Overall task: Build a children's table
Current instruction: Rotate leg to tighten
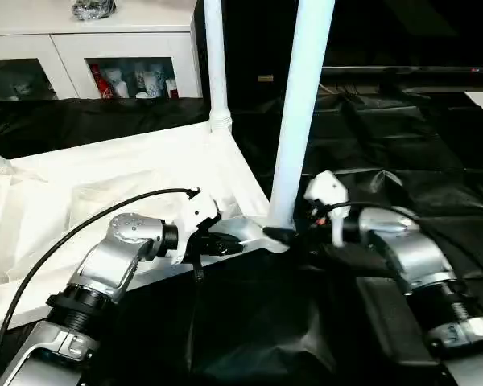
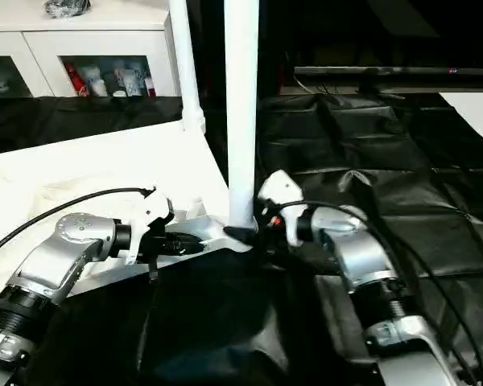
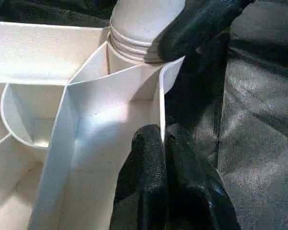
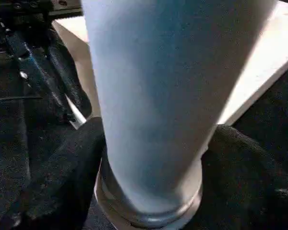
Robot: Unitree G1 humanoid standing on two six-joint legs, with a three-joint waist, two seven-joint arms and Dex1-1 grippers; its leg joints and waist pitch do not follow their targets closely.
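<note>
Tabletop (image 1: 105, 177) upside down; my left hand (image 3: 161, 158) pinches its near rim. Right hand (image 4: 149, 191) straddles near leg (image 1: 298, 112) at corner socket. Step: seating leg. Next: grip, twist.

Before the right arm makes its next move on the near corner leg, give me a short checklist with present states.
1. Left gripper shut on the tabletop wall near the corner: ok.
2. Near leg standing upright in its corner socket: ok.
3. Right gripper fingers on both sides of the leg's base: ok.
4. Right gripper firmly clamped on the leg: cannot tell.
5. Leg fully seated; thread rings show above the socket: cannot tell.
6. Far leg already standing in its corner: ok.
</note>
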